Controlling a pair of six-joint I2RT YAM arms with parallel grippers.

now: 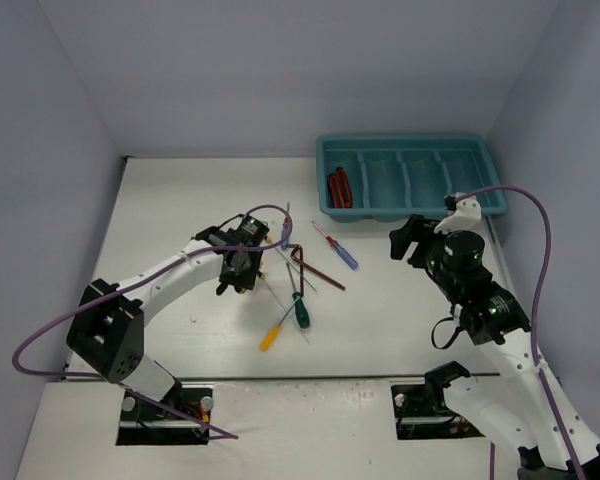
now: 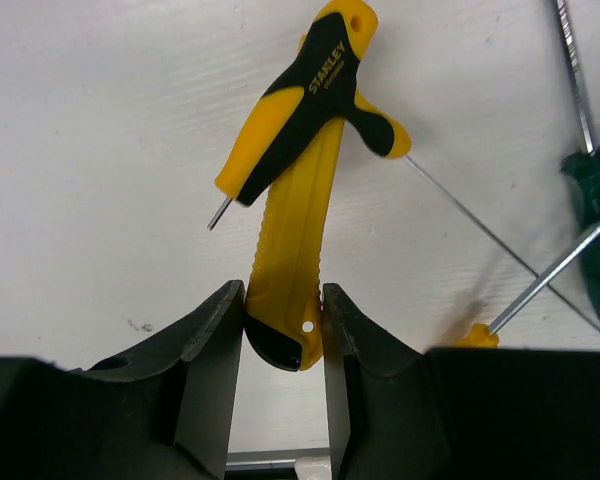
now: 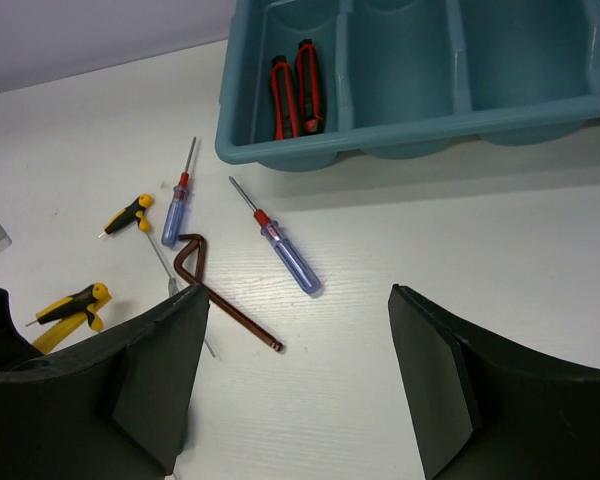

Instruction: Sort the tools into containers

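Nearest the arm bases, a yellow screwdriver (image 1: 271, 337) and a green screwdriver (image 1: 301, 312) lie on the table (image 1: 160, 200), close together. Just to their left the left gripper (image 2: 283, 295) is closed on the black-tipped end of a ribbed yellow handle (image 2: 292, 230), with both fingers pressed against its sides. A yellow-black T-handle (image 2: 315, 95) lies across the far end of that handle, touching it. Whether the handle is lifted off the table, I cannot tell.

Right of the left gripper sits a brown hex key (image 3: 235, 312), its hooked end pointing away from the arms. The right gripper (image 3: 297, 300) hovers over bare table beside it, fingers spread wide and holding nothing.

Beyond the hex key lie a blue screwdriver (image 3: 288, 255), a smaller blue one (image 3: 173, 215) and a second T-handle (image 3: 128, 215), all apart from each other.

Farthest back, toward the right wall, stands the teal tray (image 3: 430, 130). Red-and-black utility knives (image 3: 295, 90) rest in its leftmost compartment. The other three compartments hold no tools that I can see.
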